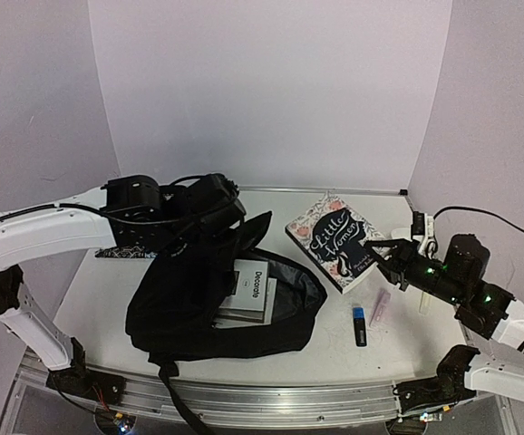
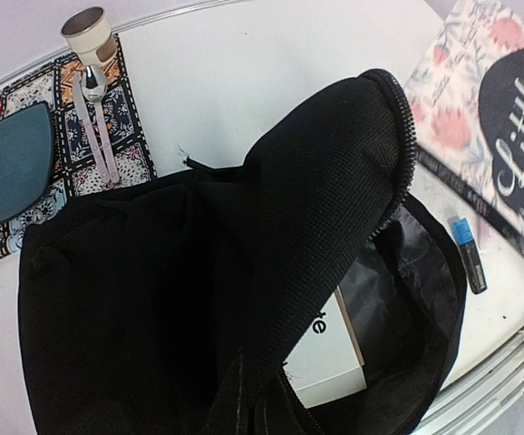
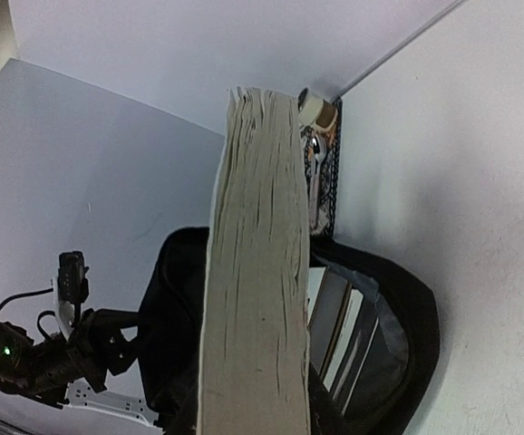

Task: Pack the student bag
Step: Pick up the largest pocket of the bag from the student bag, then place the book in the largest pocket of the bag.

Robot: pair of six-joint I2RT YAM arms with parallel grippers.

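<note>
- While the left claw (image 1: pixel 218 213) pinches shut on the large floppy black fabric backpack (image 1: pixel 176 313), centre-left of frame, its mouth gapes.
- Gripping the floral paperback book (image 1: pixel 333 236), the right claw (image 1: pixel 384 252) should slide it flat onto the white book (image 1: pixel 251 292) inside.

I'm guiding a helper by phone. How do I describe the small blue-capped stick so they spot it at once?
Start at the large black student bag. Just right of its open mouth, nearer the robot than the Little Women book, lies the stick. It is black with a bright blue cap, unlike the pale see-through pieces beside it.
</note>
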